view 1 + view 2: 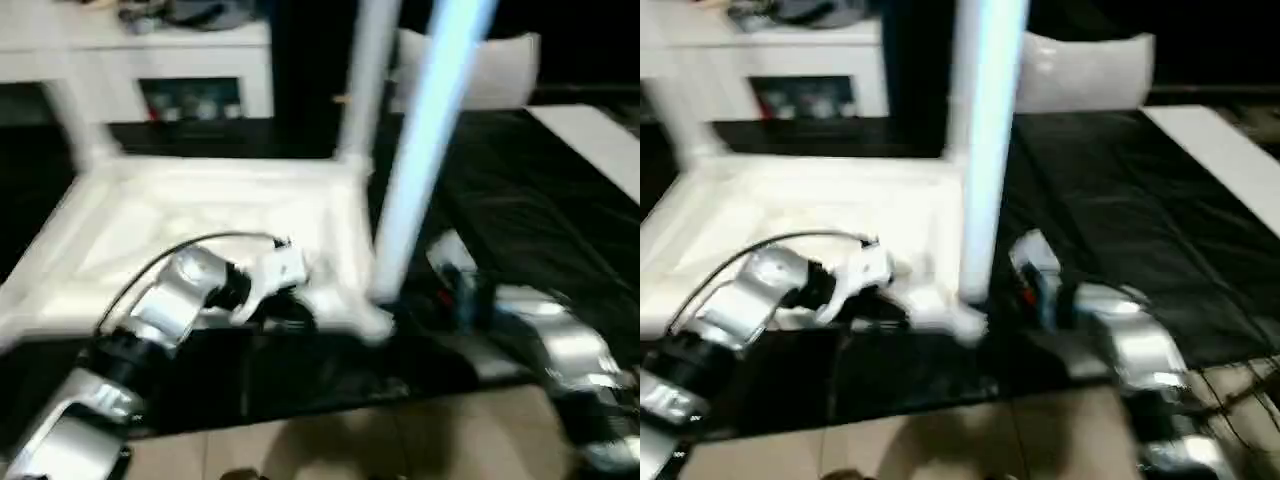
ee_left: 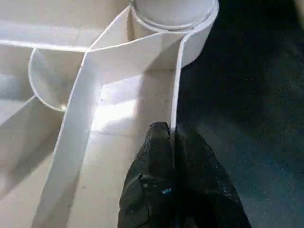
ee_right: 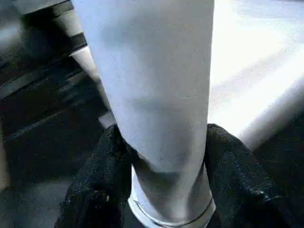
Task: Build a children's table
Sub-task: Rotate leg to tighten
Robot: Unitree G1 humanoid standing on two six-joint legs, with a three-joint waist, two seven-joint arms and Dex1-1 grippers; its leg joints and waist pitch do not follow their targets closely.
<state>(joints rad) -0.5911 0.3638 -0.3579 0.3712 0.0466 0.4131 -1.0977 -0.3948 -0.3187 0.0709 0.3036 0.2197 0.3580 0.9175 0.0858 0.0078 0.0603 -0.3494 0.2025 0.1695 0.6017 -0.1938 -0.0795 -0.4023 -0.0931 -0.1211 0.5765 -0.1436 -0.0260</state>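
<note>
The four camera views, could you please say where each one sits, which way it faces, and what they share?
Left eye view: on the head, looking forward and down at the upturned table top; both silver forearms show.
Right eye view: beside it, same scene, slightly shifted.
Left wrist view: along the left pincer, shut on the top's rim by a corner socket.
Right wrist view: along the right pincer, its fingers either side of a leg.
Shared: that near leg stands in the near corner in both eye views.

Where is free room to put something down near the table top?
Free: the black sheet right of the table top, before the cushion. Crowded: the near right corner, where both pincers, left and right, meet the leg.
</note>
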